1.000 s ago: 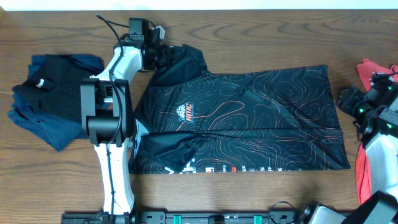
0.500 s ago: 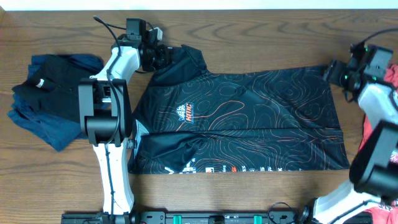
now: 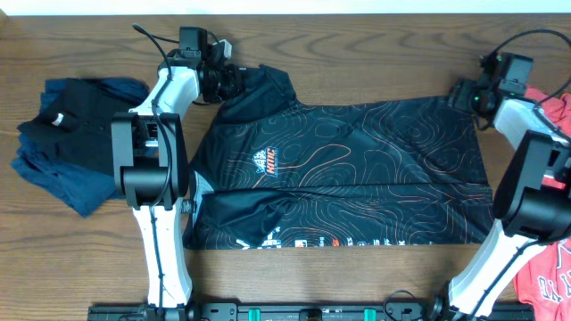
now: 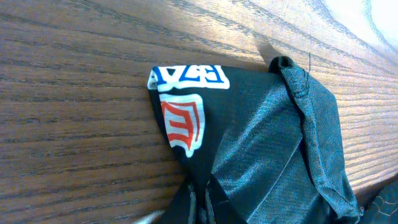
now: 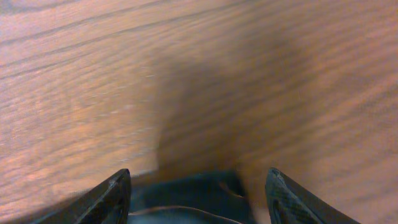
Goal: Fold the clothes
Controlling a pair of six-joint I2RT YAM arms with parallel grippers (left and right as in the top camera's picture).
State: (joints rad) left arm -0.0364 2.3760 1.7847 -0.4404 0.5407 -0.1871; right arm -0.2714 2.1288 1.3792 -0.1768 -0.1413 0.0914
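The black jersey [image 3: 357, 169] with orange contour lines lies spread across the table, collar to the left, hem to the right. My left gripper [image 3: 234, 82] is shut on its upper sleeve; in the left wrist view the fingers [image 4: 200, 202] pinch the fabric next to a white and red print [image 4: 185, 106]. My right gripper [image 3: 462, 95] is open at the jersey's upper right hem corner. In the right wrist view the open fingers [image 5: 198, 193] straddle that corner [image 5: 186, 196].
A pile of dark blue and black clothes [image 3: 67, 143] lies at the left. Red clothing [image 3: 546, 267] lies at the right edge, behind my right arm. The table's far edge [image 3: 357, 11] runs just behind both grippers.
My right arm has swung from the right edge down and back to the jersey's upper right corner. My left gripper has stayed on the sleeve.
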